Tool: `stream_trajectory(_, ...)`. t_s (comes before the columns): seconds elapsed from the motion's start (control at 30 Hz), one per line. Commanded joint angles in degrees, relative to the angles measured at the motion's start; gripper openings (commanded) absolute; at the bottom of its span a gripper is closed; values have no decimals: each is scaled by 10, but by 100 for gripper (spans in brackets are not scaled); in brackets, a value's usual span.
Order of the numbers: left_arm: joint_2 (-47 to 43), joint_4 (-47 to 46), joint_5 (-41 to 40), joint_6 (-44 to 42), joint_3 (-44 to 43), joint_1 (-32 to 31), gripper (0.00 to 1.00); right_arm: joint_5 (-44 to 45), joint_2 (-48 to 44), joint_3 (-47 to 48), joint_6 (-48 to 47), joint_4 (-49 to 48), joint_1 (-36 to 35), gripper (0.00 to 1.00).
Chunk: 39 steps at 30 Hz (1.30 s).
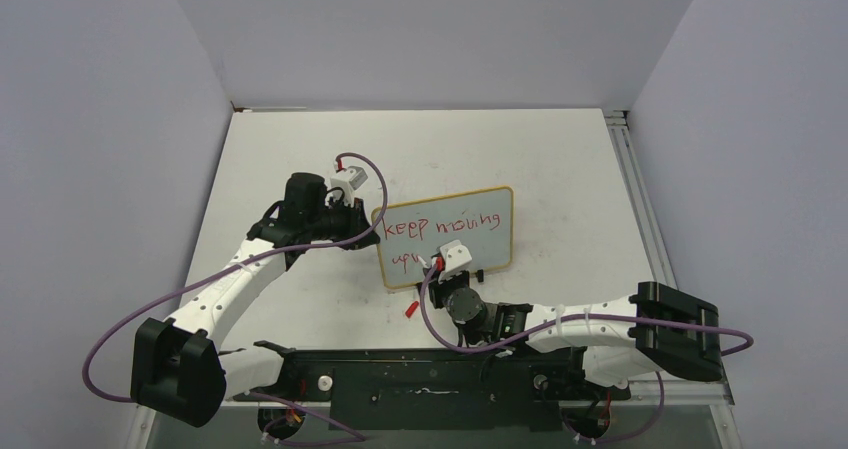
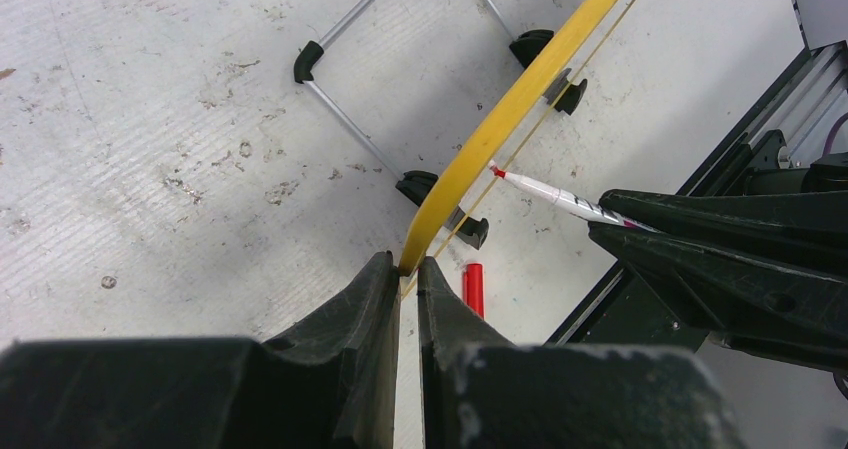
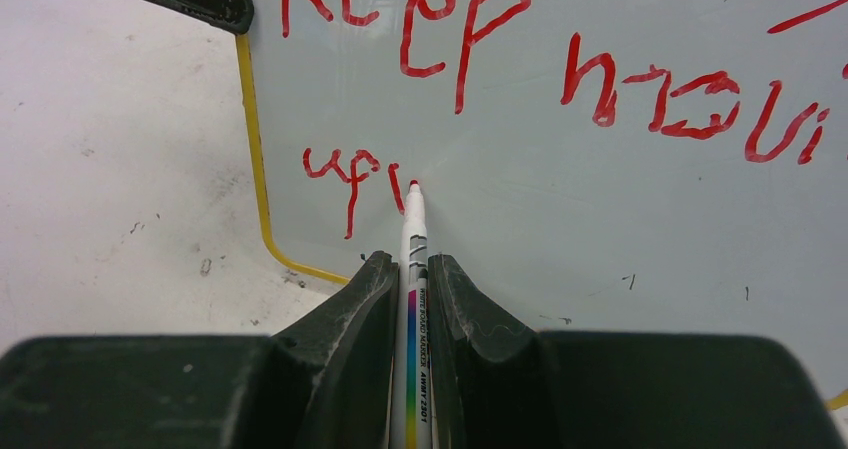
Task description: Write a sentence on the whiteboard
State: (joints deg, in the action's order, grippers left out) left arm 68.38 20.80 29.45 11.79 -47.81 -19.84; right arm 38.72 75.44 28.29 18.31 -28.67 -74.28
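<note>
The whiteboard (image 1: pixel 470 231) stands tilted mid-table on black feet, its yellow frame (image 2: pixel 500 119) running through the left wrist view. My left gripper (image 2: pixel 408 267) is shut on the frame's left edge. The sentence (image 3: pixel 600 69) in red reads "keep moving" on the upper line, with "up" and a short stroke (image 3: pixel 350 169) on the lower one. My right gripper (image 3: pixel 410 261) is shut on a white marker (image 3: pixel 413 269), whose red tip (image 3: pixel 413 185) touches the board just right of that stroke. In the top view the right gripper (image 1: pixel 440 265) sits at the board's lower left.
A red marker cap (image 1: pixel 411 309) lies on the table in front of the board, also seen as the cap (image 2: pixel 473 287) beside my left fingers. The tabletop (image 2: pixel 150 169) carries faint scuffs. A black base rail (image 1: pixel 420 381) runs along the near edge.
</note>
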Motion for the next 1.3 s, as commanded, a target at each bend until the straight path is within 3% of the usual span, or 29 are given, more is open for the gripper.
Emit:
stream_trajectory(0.0, -1, -15, 9, 9, -8, -3, 0, 28, -19, 20, -11, -32, 8, 5)
stream_trajectory(1.27, -3, -15, 9, 9, -8, -3, 0, 36, -12, -14, 63, 21, -7, 5)
